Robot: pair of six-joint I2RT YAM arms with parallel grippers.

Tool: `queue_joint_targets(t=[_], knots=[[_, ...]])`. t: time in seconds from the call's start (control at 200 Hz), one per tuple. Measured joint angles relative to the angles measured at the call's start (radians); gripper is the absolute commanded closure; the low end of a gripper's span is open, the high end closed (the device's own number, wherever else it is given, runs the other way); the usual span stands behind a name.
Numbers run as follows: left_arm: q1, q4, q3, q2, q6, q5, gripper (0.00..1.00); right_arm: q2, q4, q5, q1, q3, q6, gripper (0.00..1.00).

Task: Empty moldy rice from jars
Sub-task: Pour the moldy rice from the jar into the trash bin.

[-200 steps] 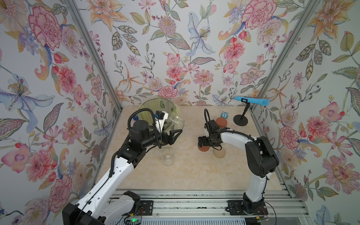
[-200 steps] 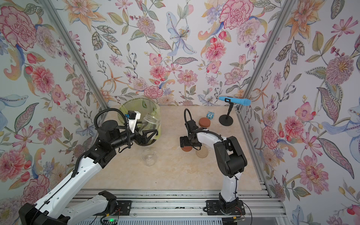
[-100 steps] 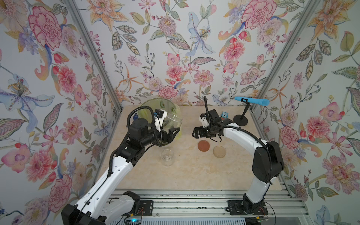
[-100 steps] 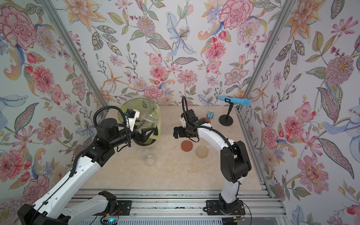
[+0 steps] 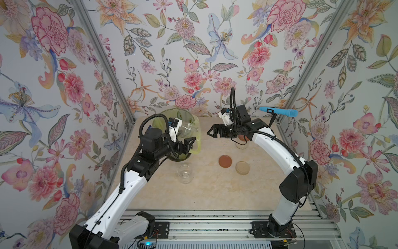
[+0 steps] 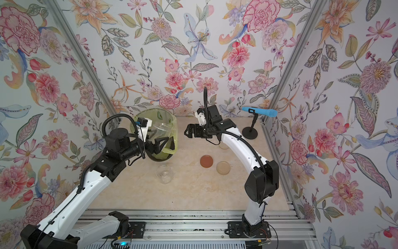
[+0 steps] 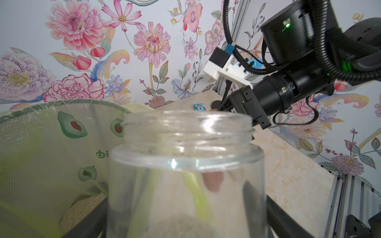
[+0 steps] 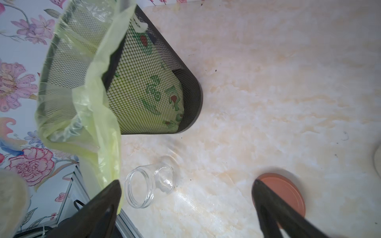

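Note:
My left gripper (image 5: 187,142) (image 7: 188,218) is shut on a lidless clear jar (image 5: 187,129) (image 6: 162,130), held tilted over the green-lined bin (image 5: 195,122) (image 6: 174,129). A pale grainy mass of rice (image 7: 181,226) shows low in that jar, and more rice (image 7: 82,208) lies in the bin. My right gripper (image 5: 212,131) (image 8: 185,183) hangs open and empty above the table, right of the bin. An empty jar (image 5: 184,173) (image 8: 144,189) stands in front of the bin. A lidded jar (image 5: 241,144) is half hidden under my right arm.
A reddish-brown lid (image 5: 225,161) (image 8: 288,189) and a beige lid (image 5: 242,167) lie side by side mid-table. A blue microphone (image 5: 277,112) on a black stand (image 6: 249,132) is at the back right. Floral walls close in three sides.
My right gripper has risen from the reddish-brown lid on the table and swung back and left toward the bin. The left gripper stays over the bin with its jar.

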Motion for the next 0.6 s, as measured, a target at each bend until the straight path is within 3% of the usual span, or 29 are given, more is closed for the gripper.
queue_joint_targets(t=[0.6], knots=[[0.127, -0.051, 0.059, 0.054, 0.040, 0.057, 1.00, 0.120, -0.045, -0.183, 0.047, 0.325, 0.087, 0.00]])
